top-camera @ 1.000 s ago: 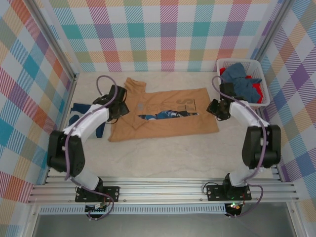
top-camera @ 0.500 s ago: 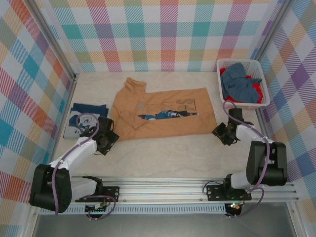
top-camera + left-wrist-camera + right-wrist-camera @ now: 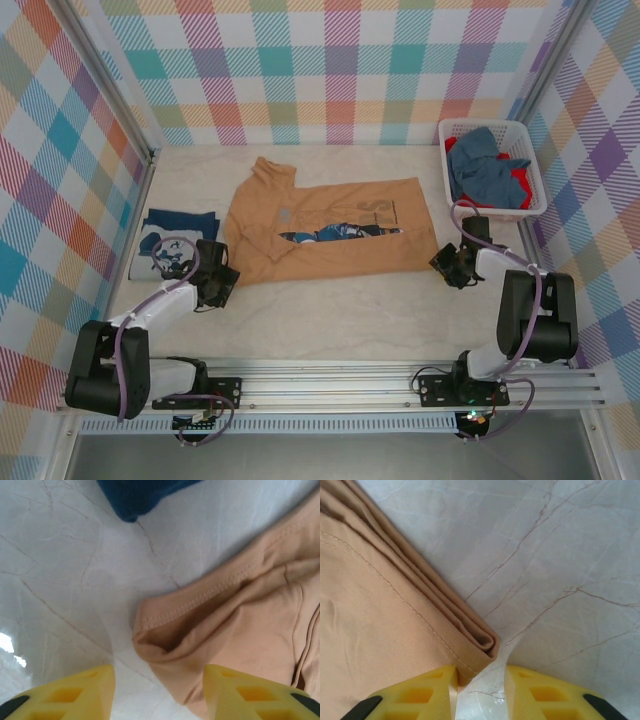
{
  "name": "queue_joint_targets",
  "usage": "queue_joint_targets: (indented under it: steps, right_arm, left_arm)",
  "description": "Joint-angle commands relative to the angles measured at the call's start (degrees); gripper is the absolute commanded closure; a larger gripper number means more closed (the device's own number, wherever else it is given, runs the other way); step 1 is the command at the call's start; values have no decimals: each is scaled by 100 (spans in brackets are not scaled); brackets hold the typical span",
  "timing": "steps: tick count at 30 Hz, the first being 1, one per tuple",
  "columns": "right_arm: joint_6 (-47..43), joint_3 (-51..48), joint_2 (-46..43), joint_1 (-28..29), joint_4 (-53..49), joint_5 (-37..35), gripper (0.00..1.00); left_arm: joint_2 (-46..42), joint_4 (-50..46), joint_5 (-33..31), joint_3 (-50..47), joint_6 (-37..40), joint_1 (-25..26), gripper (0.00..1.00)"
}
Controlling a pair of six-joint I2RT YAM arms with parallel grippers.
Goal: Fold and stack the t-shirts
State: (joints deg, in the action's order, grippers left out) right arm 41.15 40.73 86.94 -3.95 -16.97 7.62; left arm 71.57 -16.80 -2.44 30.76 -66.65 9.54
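Note:
The tan t-shirt (image 3: 300, 258) lies spread in the middle of the table, its blue-and-white print showing through a slit in the folds. My left gripper (image 3: 215, 285) hovers at its near-left corner. In the left wrist view the gripper (image 3: 159, 692) is open, with the rumpled tan corner (image 3: 240, 615) reaching between the yellow fingers (image 3: 75, 692). My right gripper (image 3: 450, 265) is at the near-right corner. In the right wrist view that gripper (image 3: 480, 695) is open with a narrow gap, and the folded tan hem (image 3: 380, 605) touches the left finger (image 3: 420, 695).
A folded navy t-shirt (image 3: 180, 222) with a pale print lies left of the tan one; its edge (image 3: 140, 495) shows in the left wrist view. The white lattice basket (image 3: 495, 123) at the back right holds a blue shirt (image 3: 485, 165) and a red one (image 3: 515, 185). Checked walls enclose the table.
Both arms have swung from above the shirt's left and right sides down to its near corners. Both grippers' jaws have narrowed.

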Motion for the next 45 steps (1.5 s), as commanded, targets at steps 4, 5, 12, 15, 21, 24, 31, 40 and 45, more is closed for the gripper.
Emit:
queue_joint_targets:
  steps: [4, 5, 12, 15, 21, 24, 31, 40, 45]
  right_arm:
    - [-75, 163, 316, -28, 202, -83, 81]
    - [-97, 188, 361, -29, 210, -94, 84]
    - [-19, 109, 334, -33, 395, -206, 100]
    - [-44, 46, 77, -28, 344, -277, 100]
    - [159, -239, -675, -32, -226, -454, 100]
    - [443, -553, -1034, -25, -444, -453, 100]
    - [1209, -1083, -2621, 110, -1552, -842, 100]
    - [1669, -1324, -4569, 221, -3387, -1114, 100]
    - [1826, -1235, -5271, 228, -4143, -1029, 100]
  left_arm:
    - [285, 283, -193, 14, 119, -119, 76]
    - [275, 227, -287, 34, 152, -119, 81]
    - [86, 41, -574, 26, 446, -113, 100]
    - [-98, -210, -704, 40, 678, -113, 100]
    - [-505, -615, -707, -41, 1003, -112, 100]
    - [-738, -813, -618, -150, 1049, -102, 100]
    - [-1003, -1791, -814, 22, 1309, 60, 100]
    - [-2677, -3058, -1283, -102, 674, 252, 100]
    - [-3548, -3456, -1287, -154, 545, 254, 100]
